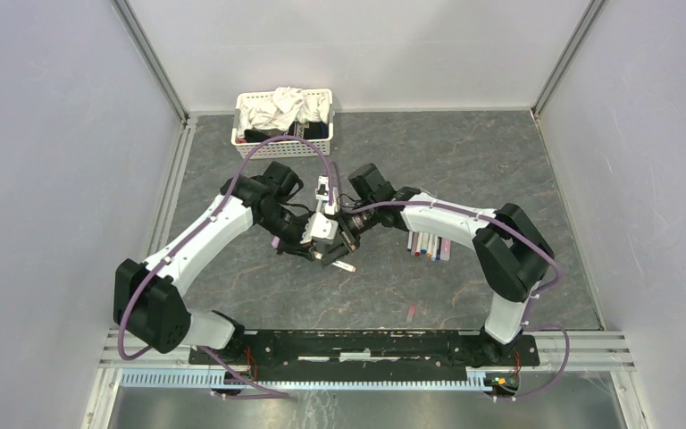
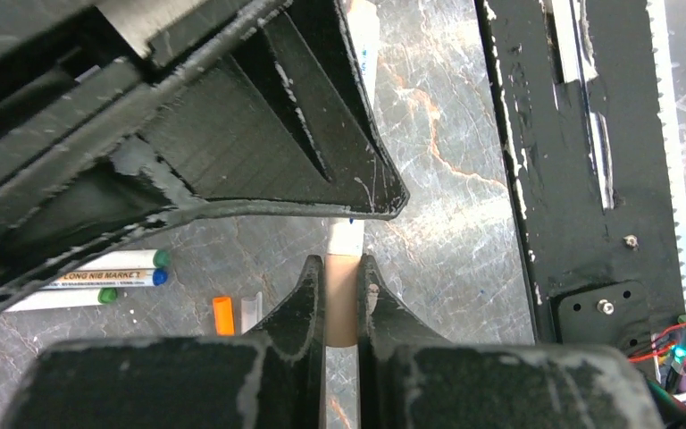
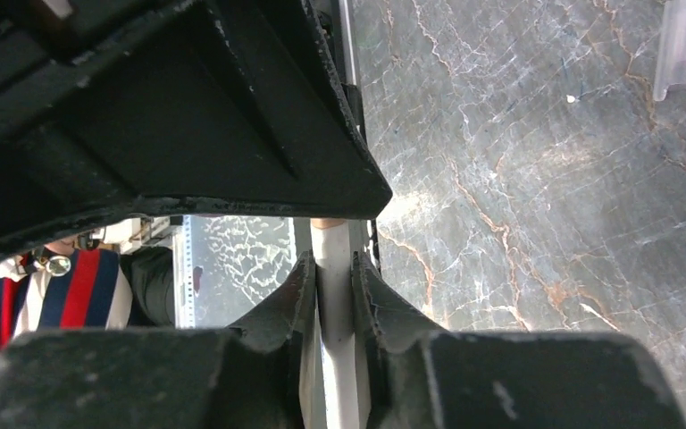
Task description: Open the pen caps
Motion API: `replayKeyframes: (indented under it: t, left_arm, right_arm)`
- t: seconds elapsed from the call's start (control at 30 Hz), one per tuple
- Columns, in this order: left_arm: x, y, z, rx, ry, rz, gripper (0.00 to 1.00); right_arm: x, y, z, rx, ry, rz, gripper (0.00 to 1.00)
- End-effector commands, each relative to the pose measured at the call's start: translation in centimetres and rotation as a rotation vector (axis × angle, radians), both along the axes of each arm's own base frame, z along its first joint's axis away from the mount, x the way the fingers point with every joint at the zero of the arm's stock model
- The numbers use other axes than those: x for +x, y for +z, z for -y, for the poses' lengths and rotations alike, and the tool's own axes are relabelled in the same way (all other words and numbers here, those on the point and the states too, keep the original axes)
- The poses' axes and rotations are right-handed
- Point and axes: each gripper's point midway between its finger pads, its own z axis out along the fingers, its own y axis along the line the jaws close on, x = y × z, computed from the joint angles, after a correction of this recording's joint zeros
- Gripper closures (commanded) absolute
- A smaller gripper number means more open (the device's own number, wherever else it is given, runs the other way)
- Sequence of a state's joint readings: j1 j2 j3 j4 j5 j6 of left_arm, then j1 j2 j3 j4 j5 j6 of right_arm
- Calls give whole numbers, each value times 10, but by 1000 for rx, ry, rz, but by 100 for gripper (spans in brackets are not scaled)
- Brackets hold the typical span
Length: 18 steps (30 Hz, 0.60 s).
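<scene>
My two grippers meet nose to nose over the middle of the table, both on one pen. The left gripper [image 2: 343, 261] is shut on the pen's dull tan cap [image 2: 343, 304]; the white barrel [image 2: 347, 238] runs on from its fingertips. The right gripper [image 3: 332, 257] has its fingers against both sides of the same white barrel [image 3: 333, 286]. In the top view the left gripper [image 1: 314, 243] and right gripper [image 1: 345, 231] overlap, hiding part of the held pen. The pen's end sticks out just below them. A row of pens [image 1: 429, 245] lies to the right.
A white basket [image 1: 243, 134] of cloths stands at the back. Three capped pens [image 2: 98, 277], an orange cap [image 2: 223, 315] and a clear cap [image 2: 252, 308] lie on the table left of my left fingers. Another clear cap [image 3: 683, 45] and a small pink piece [image 1: 411, 311] lie loose.
</scene>
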State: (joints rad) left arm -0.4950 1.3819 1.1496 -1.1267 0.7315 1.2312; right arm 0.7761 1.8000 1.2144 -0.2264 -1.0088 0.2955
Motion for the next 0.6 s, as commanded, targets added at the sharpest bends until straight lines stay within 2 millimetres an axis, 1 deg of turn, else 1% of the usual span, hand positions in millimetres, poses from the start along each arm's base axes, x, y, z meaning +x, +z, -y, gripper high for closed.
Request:
replayKeyframes:
  t: [0.0, 0.03, 0.07, 0.13, 0.2, 0.37, 0.47, 0.53, 0.57]
  left_arm:
    - [9, 13, 3, -7, -6, 58, 98]
    - [11, 12, 0, 7, -2, 66, 98]
    - [14, 10, -3, 25, 4, 76, 98]
    - [21, 5, -11, 63, 17, 96, 98]
    - [33, -1, -24, 99, 45, 113, 98]
    - [71, -9, -69, 148, 143, 121, 98]
    - [88, -17, -88, 203, 177, 154, 98]
    - [95, -23, -94, 230, 195, 180, 98]
    - [98, -26, -94, 230, 205, 186, 98]
  right_arm:
    - [6, 7, -5, 20, -6, 42, 91]
    - [7, 6, -2, 14, -13, 49, 98]
    - [7, 5, 1, 8, -18, 56, 100]
    - [10, -1, 13, -16, -43, 66, 100]
    - [12, -9, 27, -49, -70, 73, 100]
    - [9, -32, 63, -161, -110, 103, 100]
    - [8, -40, 76, -200, -131, 111, 100]
    - [9, -41, 80, -214, -146, 123, 100]
    - [14, -41, 82, -226, -165, 137, 100]
